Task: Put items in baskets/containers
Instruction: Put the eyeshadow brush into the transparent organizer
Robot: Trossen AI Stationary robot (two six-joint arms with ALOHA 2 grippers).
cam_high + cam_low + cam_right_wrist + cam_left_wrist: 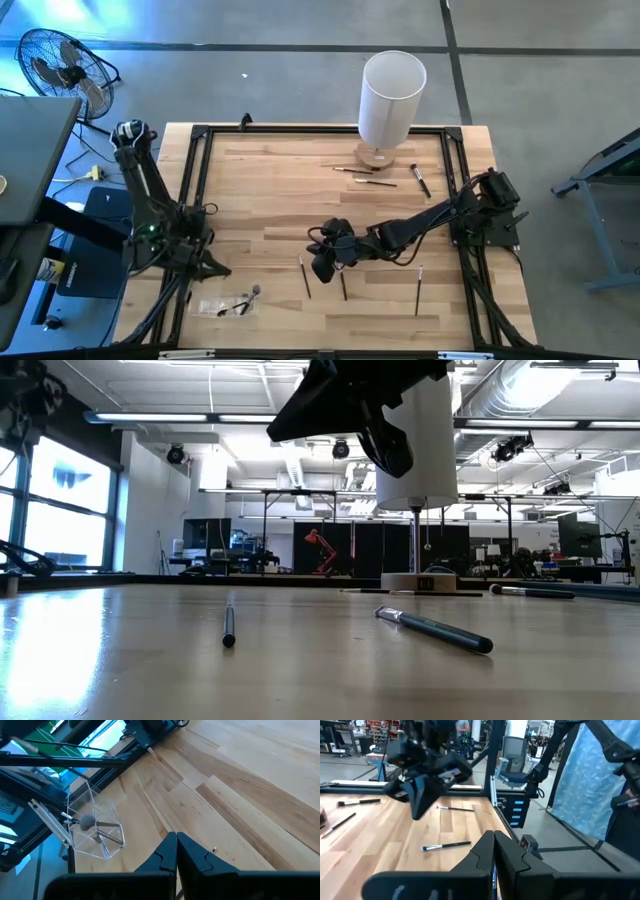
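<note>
High view puts the right gripper [324, 262] well above the middle of the table [270, 200], at the end of an arm stretched in from the right edge. In the right wrist view its two dark fingers [176, 851] press flat against each other with nothing between them, so it is clenched and empty. Closest to it are two brushes: one [304, 276] just on its left-hand side and another [343, 285] just below it, both lying with their long axes roughly along the near-far line of the table. A third brush [418, 284] lies farther right, and several more [375, 180] sit near the white cylinder [390, 98] at the far edge. The clear tray [232, 303] rests by the near-left corner with at least one brush already inside, well apart from the right gripper. The left gripper [212, 268] is moving at the left edge, closed, nearer the tray but farther from the loose brushes. My judgement: the right arm is better placed for either nearby brush, and its fingers should straddle across the handle.
</note>
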